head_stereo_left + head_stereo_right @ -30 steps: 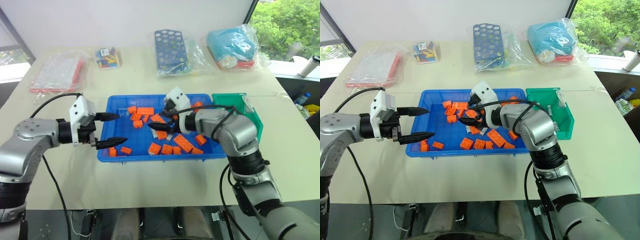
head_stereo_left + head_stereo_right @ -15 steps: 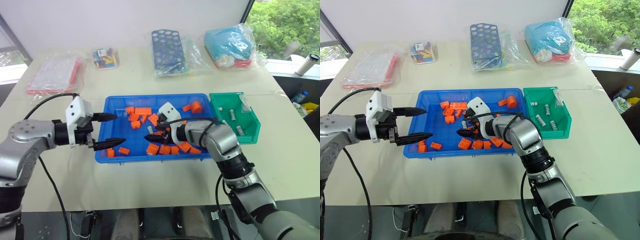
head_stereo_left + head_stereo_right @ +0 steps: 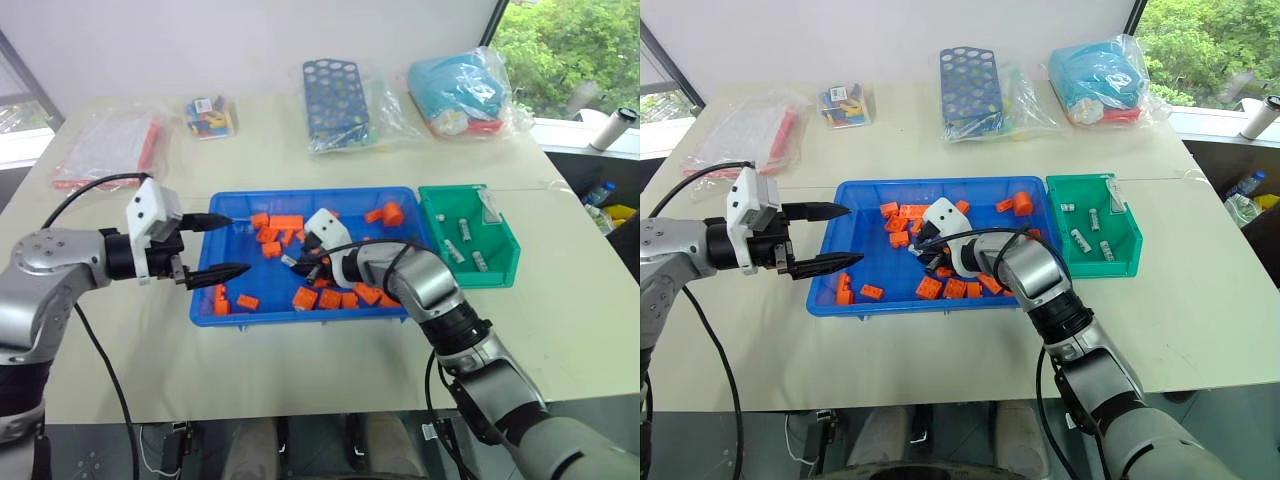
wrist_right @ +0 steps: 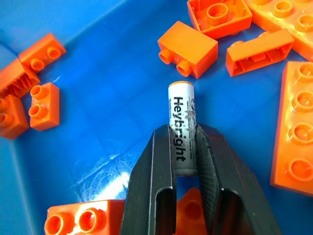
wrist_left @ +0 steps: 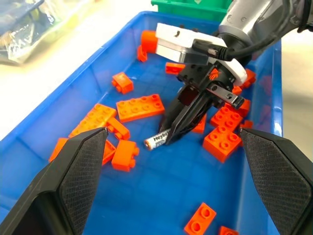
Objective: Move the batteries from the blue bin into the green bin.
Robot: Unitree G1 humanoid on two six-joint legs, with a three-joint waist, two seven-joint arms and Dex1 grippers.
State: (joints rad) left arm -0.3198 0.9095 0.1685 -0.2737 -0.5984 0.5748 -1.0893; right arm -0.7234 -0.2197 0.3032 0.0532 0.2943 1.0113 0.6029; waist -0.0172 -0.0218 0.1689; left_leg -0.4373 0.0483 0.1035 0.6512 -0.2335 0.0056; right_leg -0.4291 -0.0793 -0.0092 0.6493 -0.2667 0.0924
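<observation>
The blue bin point(image 3: 300, 312) lies mid-table, strewn with orange bricks point(image 3: 285, 222). Among them, on the bin's floor, is one of the batteries point(image 4: 182, 127), a silver cylinder with black print. My right gripper point(image 3: 296, 262) reaches low into the bin and is shut on this battery, one black finger on each side point(image 5: 157, 139). To the right, touching the blue bin, stands the green bin point(image 3: 495, 272) with a few batteries point(image 3: 462, 228) inside. My left gripper point(image 3: 240, 244) hovers open over the blue bin's left end, holding nothing.
At the table's back lie a dark-blue holed rack in a bag point(image 3: 338, 95), a light-blue bagged bundle point(image 3: 460, 90), a small box of coloured parts point(image 3: 212, 115) and a bag of red pieces point(image 3: 110, 150). A white cup point(image 3: 618, 125) stands at the far right.
My right gripper sank toward the bin floor and its fingers closed from wide open onto the battery. The left gripper stayed about where it was. The camera shifted slightly.
</observation>
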